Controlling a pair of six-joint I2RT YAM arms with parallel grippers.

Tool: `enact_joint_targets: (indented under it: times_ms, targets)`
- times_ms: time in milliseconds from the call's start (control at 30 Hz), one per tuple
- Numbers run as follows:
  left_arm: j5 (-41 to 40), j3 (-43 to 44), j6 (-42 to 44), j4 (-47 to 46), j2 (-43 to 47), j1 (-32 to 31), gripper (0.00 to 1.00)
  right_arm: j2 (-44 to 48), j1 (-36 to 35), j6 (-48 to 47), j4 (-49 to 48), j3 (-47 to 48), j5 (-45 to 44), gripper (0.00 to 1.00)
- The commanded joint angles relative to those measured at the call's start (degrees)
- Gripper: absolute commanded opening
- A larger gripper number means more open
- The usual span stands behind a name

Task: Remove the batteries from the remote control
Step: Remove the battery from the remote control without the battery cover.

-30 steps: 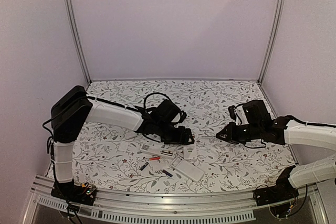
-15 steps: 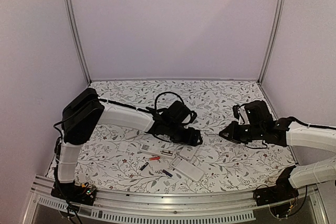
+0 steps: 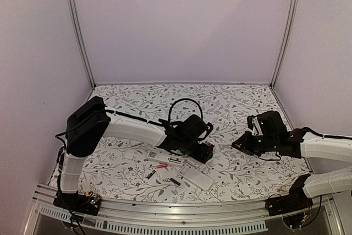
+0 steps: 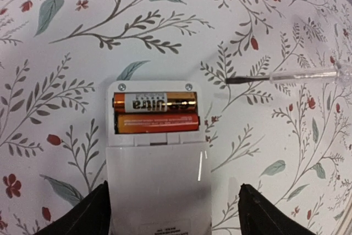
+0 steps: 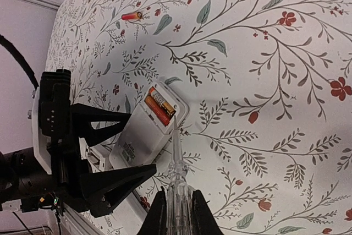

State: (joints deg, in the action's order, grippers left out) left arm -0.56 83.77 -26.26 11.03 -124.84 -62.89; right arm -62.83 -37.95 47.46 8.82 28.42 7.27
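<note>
A white remote control point(image 4: 158, 180) lies back-up with its cover off, showing two batteries side by side: a gold-and-black one point(image 4: 155, 103) and an orange one point(image 4: 157, 123). My left gripper point(image 4: 176, 216) is open, one finger on each side of the remote's body, close to its left side and apart from its right. My right gripper point(image 5: 179, 213) is shut on a clear stick-like tool point(image 5: 177, 169), whose tip point(image 5: 175, 120) sits just beside the open compartment point(image 5: 159, 105). In the top view the left gripper point(image 3: 204, 150) covers this remote and the right gripper point(image 3: 240, 143) faces it.
Two more white remotes point(image 3: 165, 158) point(image 3: 197, 177) lie near the front edge. Loose cells lie beside them: a red one point(image 3: 161, 165), a black one point(image 3: 150, 174) and a dark one point(image 3: 175, 180). The table carries a floral cloth point(image 3: 231, 108).
My left arm has reached further right, bringing its open gripper over the remote. The right gripper with the tool has shifted slightly to the right and nearer.
</note>
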Motion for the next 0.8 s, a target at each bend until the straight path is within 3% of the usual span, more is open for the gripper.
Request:
enact_joint_targets:
  times_ms: [0,467,767]
  targets:
    - [-4.27,-2.46,3.79,6.61,0.32,-1.78,0.79,-0.63,-0.97,1.51,-2.85,-0.31,-0.97,0.0]
    - [-5.15,-4.96,6.19,5.16,1.0,-2.08,0.53,-4.46,-1.49,1.8,-4.4,0.66,-0.42,0.0]
    - [-5.46,-5.84,6.48,4.82,1.26,-2.09,0.45,-5.93,-1.6,1.76,-5.09,1.0,-0.04,0.0]
